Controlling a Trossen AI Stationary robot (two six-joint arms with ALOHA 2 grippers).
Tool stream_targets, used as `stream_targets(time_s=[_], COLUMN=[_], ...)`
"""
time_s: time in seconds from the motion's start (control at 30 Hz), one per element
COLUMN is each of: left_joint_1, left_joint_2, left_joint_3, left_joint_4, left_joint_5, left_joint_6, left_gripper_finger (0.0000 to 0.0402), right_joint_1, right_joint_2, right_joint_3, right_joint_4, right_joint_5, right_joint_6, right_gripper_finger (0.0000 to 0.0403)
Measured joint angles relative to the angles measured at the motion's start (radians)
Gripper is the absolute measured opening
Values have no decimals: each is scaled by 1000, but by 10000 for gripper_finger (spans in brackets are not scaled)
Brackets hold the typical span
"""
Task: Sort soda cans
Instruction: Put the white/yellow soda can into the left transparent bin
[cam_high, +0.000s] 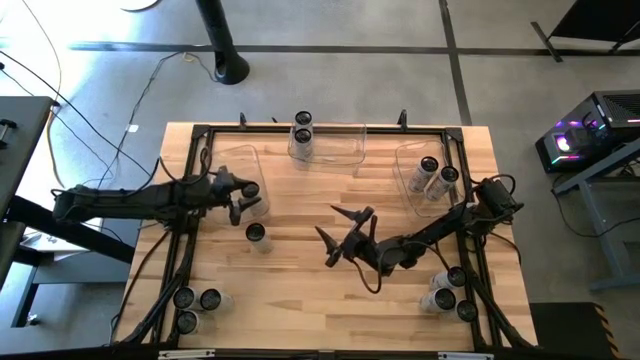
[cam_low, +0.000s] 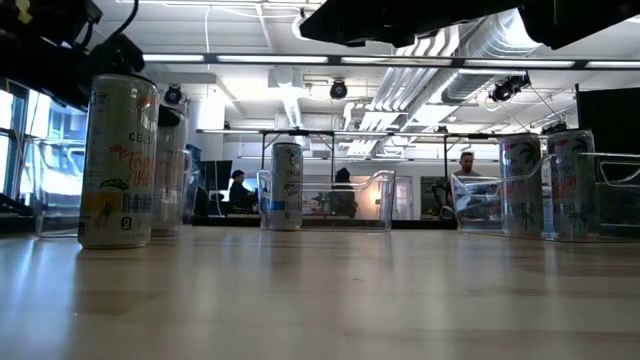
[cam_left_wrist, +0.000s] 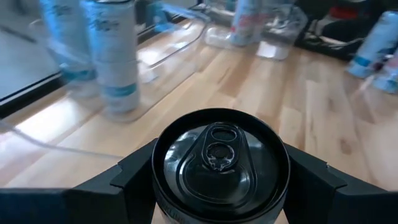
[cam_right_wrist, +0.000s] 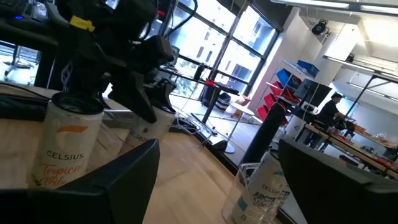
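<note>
On the wooden table (cam_high: 300, 200), the left end effector (cam_high: 240, 199) grips a soda can (cam_high: 251, 192); the right end effector (cam_high: 345, 235) hangs released.

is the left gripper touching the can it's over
Touching. The left wrist view shows the left gripper with a finger pressed against each side of the can.
</note>
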Motion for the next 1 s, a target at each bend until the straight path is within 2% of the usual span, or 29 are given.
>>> stream_targets(time_s=[0.4, 0.6, 0.8, 1.0], left_joint_1=[82, 87, 87, 87], left_joint_2=[136, 209, 214, 210], left_joint_3=[-27, -27, -1, 82], left_joint_4=[220, 309, 303, 280], left_joint_5=[246, 247, 236, 230], left_joint_6=[192, 234, 233, 249], left_gripper_finger=[248, 251, 341, 360], right_joint_1=[0, 0, 0, 0], right_joint_2=[0, 0, 0, 0], right_joint_3=[0, 0, 0, 0], right_joint_4=[0, 0, -18, -54], right_joint_5=[-14, -16, -17, -17], right_joint_6=[0, 0, 13, 53], right_gripper_finger=[321, 321, 321, 321])
